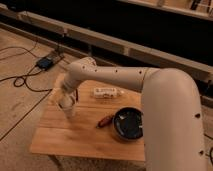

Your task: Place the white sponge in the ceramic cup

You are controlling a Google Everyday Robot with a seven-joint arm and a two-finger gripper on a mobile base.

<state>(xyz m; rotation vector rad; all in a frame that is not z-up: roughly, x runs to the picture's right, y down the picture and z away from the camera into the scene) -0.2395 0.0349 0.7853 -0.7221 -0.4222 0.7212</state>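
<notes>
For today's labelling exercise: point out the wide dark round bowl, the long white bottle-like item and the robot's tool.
Wide dark round bowl [128, 123], camera view, inner floor.
Long white oblong bottle-like item [106, 92], camera view, its middle.
Tool [66, 105], camera view, over the table's left part, arm's end.
</notes>
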